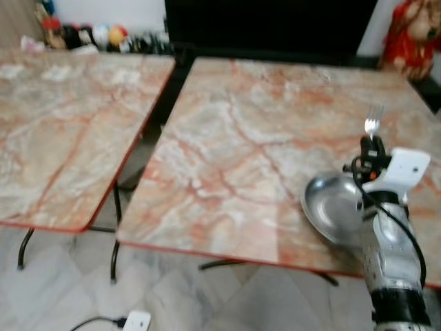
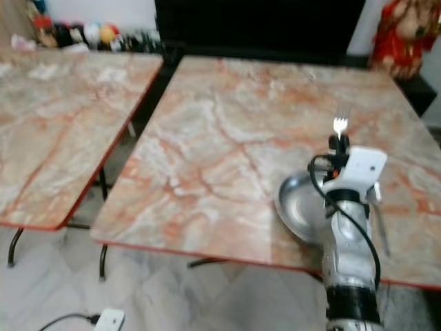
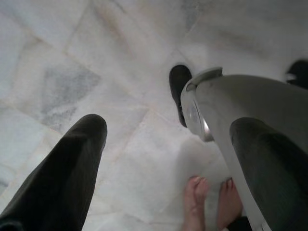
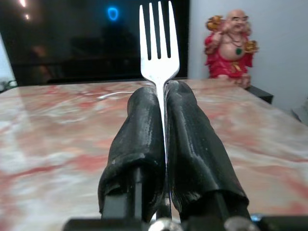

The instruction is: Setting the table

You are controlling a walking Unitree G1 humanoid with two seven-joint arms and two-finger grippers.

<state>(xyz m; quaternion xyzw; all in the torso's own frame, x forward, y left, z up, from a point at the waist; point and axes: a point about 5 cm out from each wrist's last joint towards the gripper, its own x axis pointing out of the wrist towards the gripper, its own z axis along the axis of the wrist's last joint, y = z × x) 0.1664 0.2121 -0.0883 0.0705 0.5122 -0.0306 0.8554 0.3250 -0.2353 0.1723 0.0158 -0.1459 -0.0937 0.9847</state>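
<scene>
Two square tables with pinkish-orange marble-patterned tops stand side by side on a pale grey-veined marble floor [image 1: 207, 296]. The nearer marble-topped table [image 1: 241, 158] lies directly beneath and ahead of the right gripper; the second marble-topped table [image 1: 62, 131] sits well off to that gripper's left, across a narrow gap.

The silver right arm [image 1: 389, 262] rises from the near edge of the nearer table. Just below and to the left of the right gripper [image 4: 161, 96], a shallow round shiny steel plate [image 1: 331, 207] rests on the tabletop near the front edge, partly hidden by the arm.

The right gripper's two black fingers [image 4: 139, 139] are pressed together, pinching the handle of a silver metal fork [image 4: 159, 43], which lies nearly level with its tines pointing forward beyond the fingertips, held above the table.

Far beyond the gripper and to its right, a red and gold laughing figurine [image 4: 231, 48] stands at the far corner.

The left gripper [image 3: 168, 144] hangs over the floor with its black fingers spread wide apart, holding nothing. Below it are a person's bare toes [image 3: 211, 202].

A small white charger with a black cable [image 1: 134, 321] lies on the floor.
</scene>
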